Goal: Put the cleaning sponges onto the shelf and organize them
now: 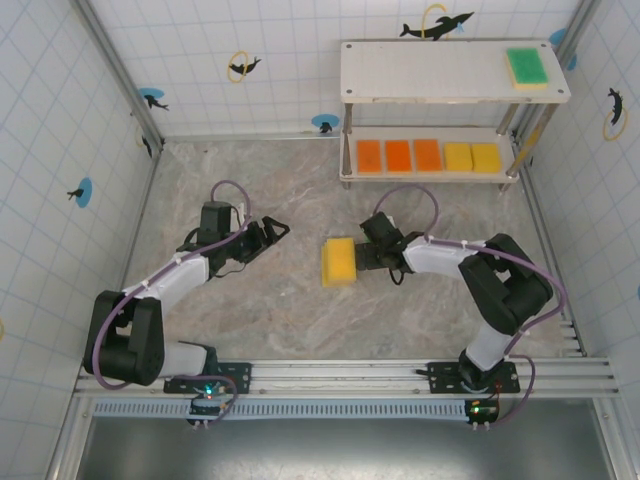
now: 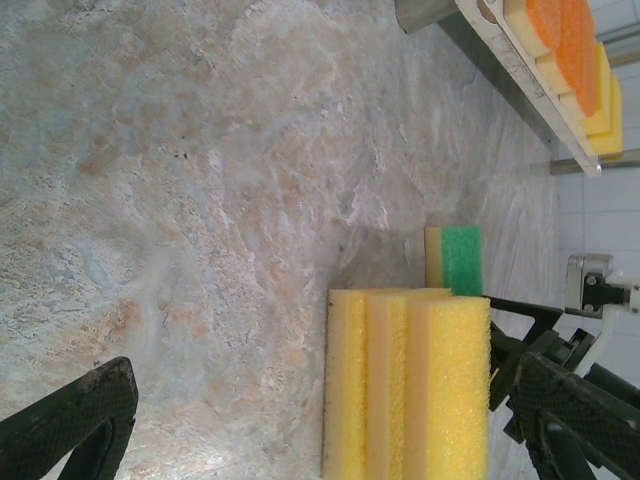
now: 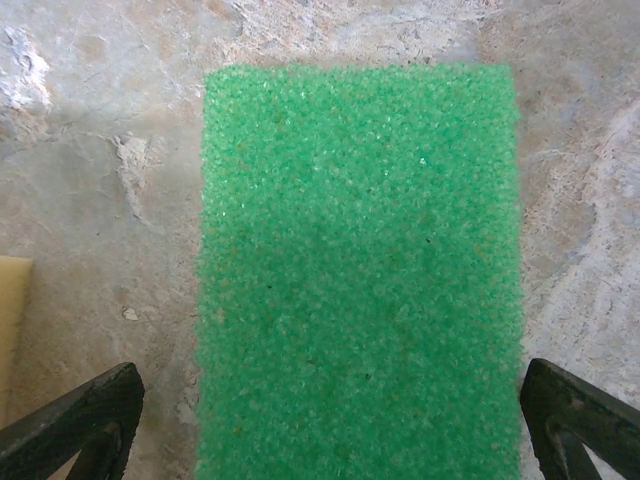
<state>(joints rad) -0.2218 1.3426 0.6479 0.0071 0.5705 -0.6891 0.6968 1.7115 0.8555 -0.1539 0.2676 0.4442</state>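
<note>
Right jaws: right gripper (image 3: pixel 330 375) spread wide and empty, straddling a green scouring-faced rectangular foam sponge (image 3: pixel 360 250) that lies flat on the table.
Sponge place: just beside the stack of plain yellow foam sponges (image 1: pixel 339 262).
Risk: the finger nearest the stack may nudge it on closing. A shallow pinch could let the soft foam squirm free.
Right arm: white forearm (image 1: pixel 440 255) reaching toward the stack, wrist tipped down.
Left jaws: left gripper (image 1: pixel 272 233) open and empty, apart from the stack.
Shelf: two-tier off-white rack (image 1: pixel 440 75) well beyond the stack.
</note>
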